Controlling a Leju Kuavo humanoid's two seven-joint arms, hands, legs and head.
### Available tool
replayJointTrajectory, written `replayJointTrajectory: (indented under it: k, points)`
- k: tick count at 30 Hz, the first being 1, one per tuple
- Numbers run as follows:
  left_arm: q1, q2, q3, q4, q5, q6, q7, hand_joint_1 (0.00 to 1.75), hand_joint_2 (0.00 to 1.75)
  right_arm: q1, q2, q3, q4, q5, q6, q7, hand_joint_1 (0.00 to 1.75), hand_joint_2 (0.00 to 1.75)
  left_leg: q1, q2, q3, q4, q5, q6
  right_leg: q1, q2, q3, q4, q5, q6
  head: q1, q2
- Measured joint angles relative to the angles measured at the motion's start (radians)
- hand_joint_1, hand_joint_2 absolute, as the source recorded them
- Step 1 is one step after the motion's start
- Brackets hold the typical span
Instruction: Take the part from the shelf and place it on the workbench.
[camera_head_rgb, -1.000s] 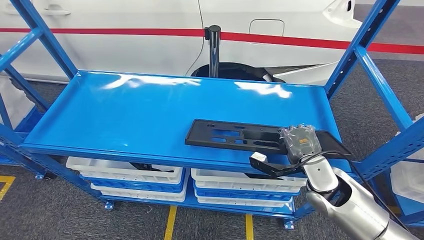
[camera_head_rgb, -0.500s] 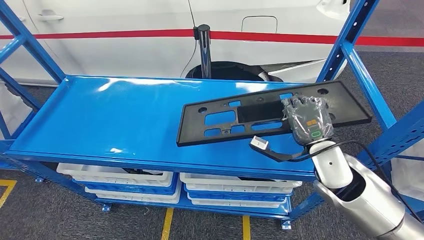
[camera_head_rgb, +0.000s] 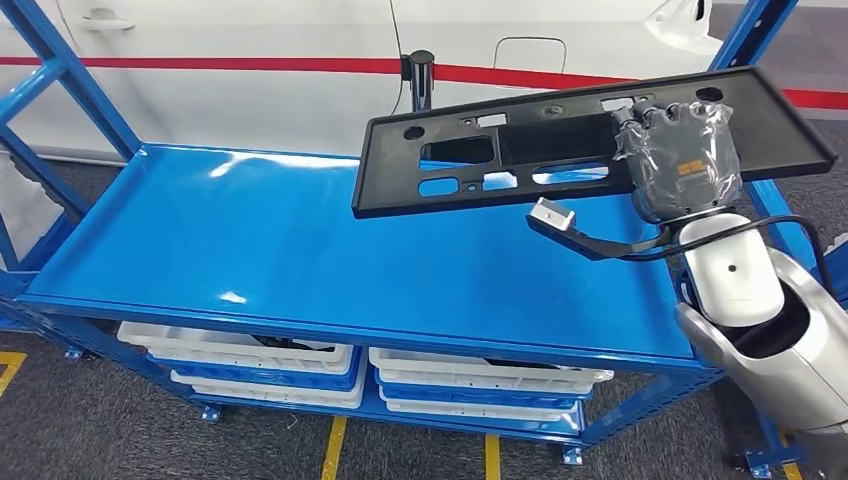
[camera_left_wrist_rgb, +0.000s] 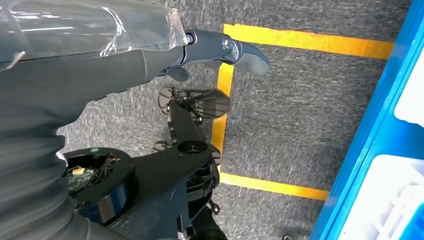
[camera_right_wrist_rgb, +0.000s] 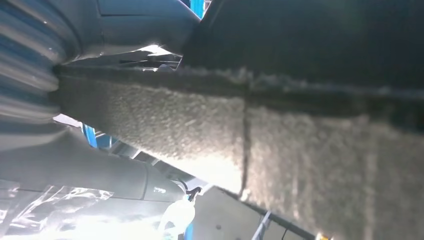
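Note:
The part is a long black plastic panel (camera_head_rgb: 520, 165) with several cut-outs. My right hand (camera_head_rgb: 680, 160), wrapped in clear film, grips it near its right end and holds it lifted well above the blue shelf (camera_head_rgb: 300, 250), tilted with its face toward me. In the right wrist view the panel's felt-lined underside (camera_right_wrist_rgb: 280, 135) lies close against the camera. My left hand (camera_left_wrist_rgb: 100, 55) hangs over the grey carpet floor with its thumb (camera_left_wrist_rgb: 240, 50) stretched out and nothing in it.
The blue rack's uprights (camera_head_rgb: 765, 25) stand on both sides of the shelf. White bins (camera_head_rgb: 240, 350) sit on the lower level. A white car and a black post (camera_head_rgb: 421, 80) with a red barrier belt stand behind. Yellow floor lines (camera_left_wrist_rgb: 305, 42) mark the carpet.
My right hand has raised the black panel from the shelf surface up into the air and tipped it upright. The camera has shifted slightly.

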Motion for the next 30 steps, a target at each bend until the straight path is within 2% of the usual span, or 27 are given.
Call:
replayJointTrajectory:
  k: [2,3,4,7,8,10,12,13,14,15,17,18,19,21,23,24,25,27,28,29,30]
  points:
    - [0.001,-0.001,0.000,0.000,0.006,0.000,0.006,0.00,1.75,-0.028,0.000,0.003,-0.003,-0.003,-0.001,0.008,1.75,1.75,0.004,-0.003,0.003,0.006,-0.007,-0.011,-0.011,-0.002,0.068,-0.146,0.072,0.013,0.000,0.000]
    - [0.001,-0.001,0.000,0.000,0.009,0.000,0.009,0.00,1.75,-0.043,0.000,0.004,-0.005,-0.006,-0.003,0.013,1.75,1.75,0.003,-0.004,0.003,0.010,-0.011,-0.018,-0.014,-0.001,0.093,-0.201,0.092,0.012,0.000,0.000]
    - [0.001,-0.001,0.000,0.000,0.012,0.000,0.011,0.00,1.75,-0.056,0.001,0.006,-0.006,-0.009,-0.004,0.018,1.75,1.75,0.000,-0.005,0.001,0.013,-0.013,-0.024,-0.014,0.000,0.105,-0.230,0.099,0.008,0.000,0.000]
    - [0.003,-0.001,0.000,0.001,0.020,0.000,0.020,0.00,1.75,-0.083,0.003,0.014,-0.011,-0.014,-0.009,0.028,1.75,1.75,0.000,-0.005,-0.002,0.013,-0.013,-0.038,-0.010,0.003,0.103,-0.237,0.099,-0.016,-0.001,0.000]
    - [0.003,-0.002,0.000,0.001,0.021,0.000,0.021,0.00,1.75,-0.091,0.004,0.016,-0.012,-0.014,-0.009,0.029,1.75,1.75,0.002,-0.004,-0.006,0.024,-0.022,-0.041,-0.010,0.003,0.102,-0.238,0.101,-0.022,-0.001,0.000]
    - [0.002,-0.002,0.000,0.001,0.023,0.000,0.024,0.00,1.75,-0.109,0.006,0.019,-0.014,-0.018,-0.013,0.032,1.75,1.75,0.004,-0.001,-0.044,0.111,-0.076,-0.047,-0.011,0.002,0.100,-0.239,0.105,-0.031,-0.001,0.000]
    - [0.001,-0.002,0.000,0.001,0.024,0.000,0.029,0.00,1.75,-0.124,0.007,0.026,-0.018,-0.030,-0.026,0.037,1.75,1.75,0.004,-0.001,-0.105,0.253,-0.141,-0.049,-0.007,0.002,0.098,-0.239,0.106,-0.036,-0.001,0.000]
    - [0.002,-0.002,0.000,0.001,0.025,0.000,0.033,0.00,1.75,-0.129,0.007,0.030,-0.020,-0.039,-0.034,0.040,1.75,1.75,0.004,-0.001,-0.127,0.303,-0.157,-0.048,-0.004,0.002,0.097,-0.239,0.107,-0.038,-0.001,0.000]
    - [0.002,-0.002,0.000,0.001,0.026,0.000,0.036,0.00,1.75,-0.133,0.008,0.033,-0.023,-0.048,-0.042,0.042,1.75,1.75,0.003,-0.001,-0.133,0.319,-0.155,-0.044,0.000,0.003,0.097,-0.239,0.108,-0.039,-0.001,0.000]
    - [0.003,-0.003,0.000,0.001,0.027,0.000,0.038,0.00,1.75,-0.137,0.010,0.037,-0.026,-0.056,-0.047,0.044,1.75,1.75,0.000,-0.001,-0.120,0.294,-0.137,-0.039,0.003,0.003,0.096,-0.239,0.108,-0.041,-0.001,0.000]
    - [0.002,-0.002,0.000,0.001,0.030,0.000,0.040,0.00,1.75,-0.149,0.016,0.040,-0.032,-0.069,-0.049,0.045,1.75,1.75,-0.010,-0.002,-0.051,0.153,-0.077,-0.018,0.009,0.002,0.097,-0.239,0.110,-0.042,-0.001,0.000]
    - [0.001,-0.002,0.000,0.001,0.032,0.000,0.040,0.00,1.75,-0.156,0.019,0.041,-0.034,-0.073,-0.049,0.045,1.75,1.75,-0.016,-0.001,-0.018,0.086,-0.053,-0.007,0.011,0.002,0.096,-0.239,0.111,-0.042,-0.001,0.000]
    - [0.001,-0.002,0.000,0.002,0.033,0.000,0.039,0.00,1.75,-0.163,0.022,0.042,-0.037,-0.075,-0.049,0.045,1.75,1.75,-0.022,0.000,0.002,0.042,-0.039,0.002,0.011,0.001,0.095,-0.239,0.113,-0.040,-0.001,0.000]
    - [0.001,-0.002,0.000,0.002,0.035,0.000,0.039,0.00,1.75,-0.169,0.027,0.048,-0.041,-0.077,-0.049,0.046,1.75,1.75,-0.028,0.002,0.009,0.022,-0.032,0.008,0.010,-0.002,0.093,-0.240,0.117,-0.033,-0.002,0.000]
    - [0.002,-0.003,0.000,0.002,0.038,0.004,0.039,0.00,1.75,-0.172,0.031,0.055,-0.045,-0.078,-0.049,0.046,1.75,1.75,-0.025,0.001,0.010,0.011,-0.019,0.009,0.009,-0.004,0.089,-0.237,0.113,-0.024,-0.002,0.000]
    - [0.002,-0.004,0.000,0.002,0.039,0.006,0.038,0.00,1.75,-0.175,0.032,0.058,-0.048,-0.078,-0.049,0.046,1.75,1.75,-0.022,0.001,0.009,0.006,-0.011,0.012,0.009,-0.004,0.082,-0.220,0.094,-0.019,-0.002,0.000]
    - [0.002,-0.005,0.000,0.002,0.041,0.008,0.038,0.00,1.75,-0.178,0.033,0.062,-0.051,-0.078,-0.049,0.046,1.75,1.75,-0.019,0.001,0.008,0.000,-0.004,0.014,0.009,-0.003,0.069,-0.182,0.062,-0.016,-0.001,0.000]
    - [0.002,-0.005,0.000,0.003,0.042,0.009,0.038,0.00,1.75,-0.184,0.034,0.069,-0.056,-0.078,-0.049,0.045,1.75,1.75,-0.020,0.001,-0.001,-0.001,0.004,0.020,0.007,-0.003,0.029,-0.059,-0.018,-0.009,0.000,0.000]
    - [0.003,-0.006,0.000,0.003,0.043,0.009,0.038,0.00,1.75,-0.184,0.035,0.074,-0.058,-0.078,-0.049,0.045,1.75,1.75,-0.021,0.001,-0.005,0.000,0.008,0.022,0.007,-0.003,0.013,-0.002,-0.043,-0.006,0.000,0.000]
    - [0.004,-0.007,0.000,0.003,0.043,0.009,0.038,0.00,1.75,-0.184,0.037,0.080,-0.060,-0.079,-0.050,0.044,1.75,1.75,-0.021,0.002,-0.010,0.000,0.012,0.022,0.007,-0.003,0.010,0.024,-0.050,-0.004,0.000,0.000]
    - [0.004,-0.008,0.000,0.003,0.044,0.009,0.038,0.00,1.75,-0.185,0.038,0.085,-0.062,-0.079,-0.050,0.043,1.75,1.75,-0.021,0.002,-0.015,0.001,0.016,0.021,0.007,-0.003,0.027,0.011,-0.038,-0.004,0.000,0.000]
